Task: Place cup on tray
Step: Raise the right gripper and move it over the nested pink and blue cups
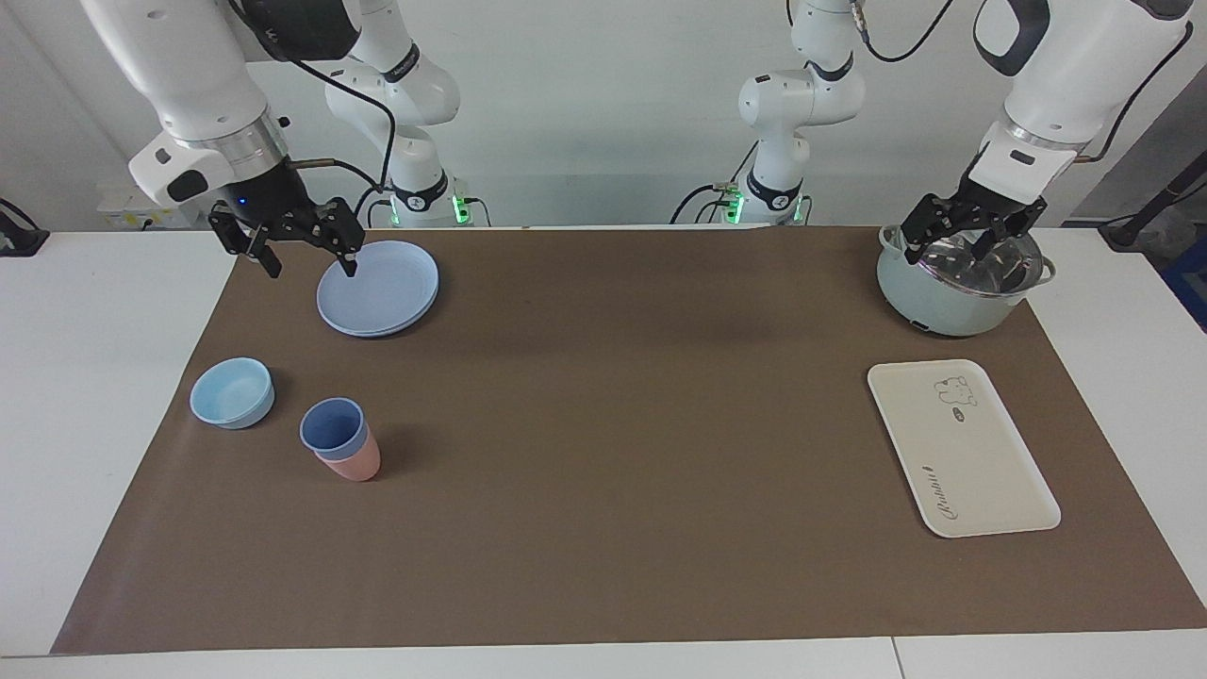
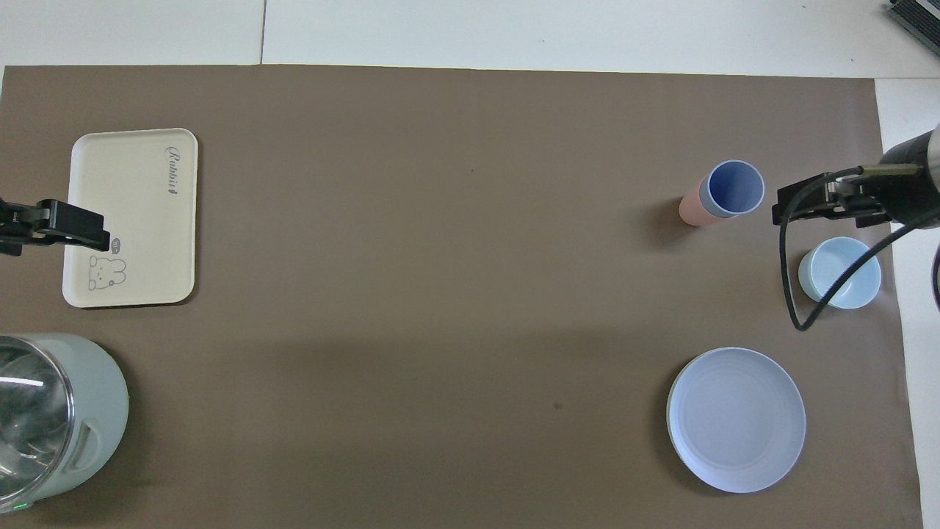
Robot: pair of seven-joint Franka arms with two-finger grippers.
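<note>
Cup sits nested in a pink cup at the right arm's end of the table, farther from the robots than the plate, well apart from the tray. It looks light, stiff and slick; take it by the rim. Right gripper hangs spread, empty; left gripper, also spread, waits raised near the tray.

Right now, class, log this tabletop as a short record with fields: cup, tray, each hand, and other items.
cup: blue cup nested upright in a pink cup, beside the bowl
tray: tray bare, at the left arm's end
right hand: right hand open, raised by the cups
left hand: left hand open, raised near the tray
</note>
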